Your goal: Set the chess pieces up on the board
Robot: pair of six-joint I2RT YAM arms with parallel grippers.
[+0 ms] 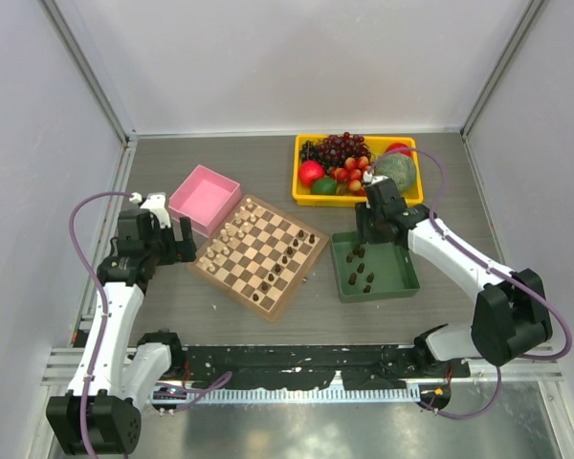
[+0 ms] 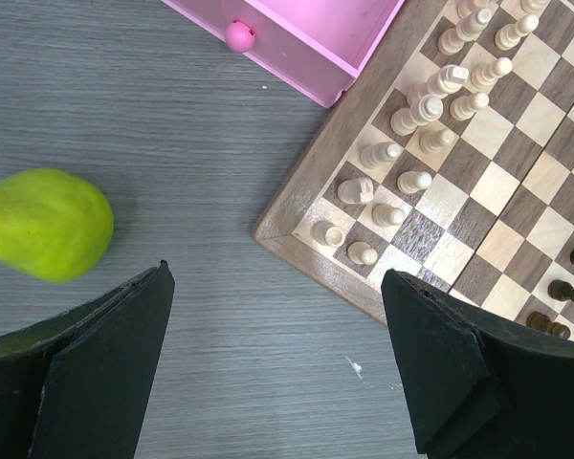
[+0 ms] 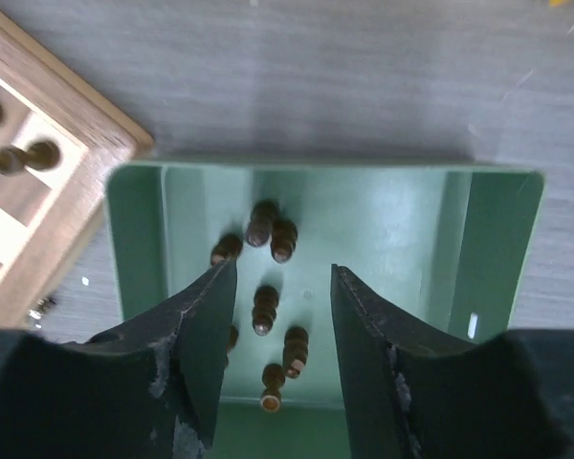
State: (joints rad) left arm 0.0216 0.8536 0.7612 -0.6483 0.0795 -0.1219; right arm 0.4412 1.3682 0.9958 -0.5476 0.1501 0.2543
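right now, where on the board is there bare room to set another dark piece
The board's middle rows are bare, bordered by the cream pieces on the pink box side and the dark pieces on the green tray side. Most crowded: the cream rows.

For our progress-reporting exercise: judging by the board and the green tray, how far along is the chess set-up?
Done: cream pieces fill two rows on the board, and a line of dark pieces stands along the opposite side. In hand: nothing yet; the right arm holds its jaws open over the green tray. Left: several more dark pieces in that tray must go onto the board.
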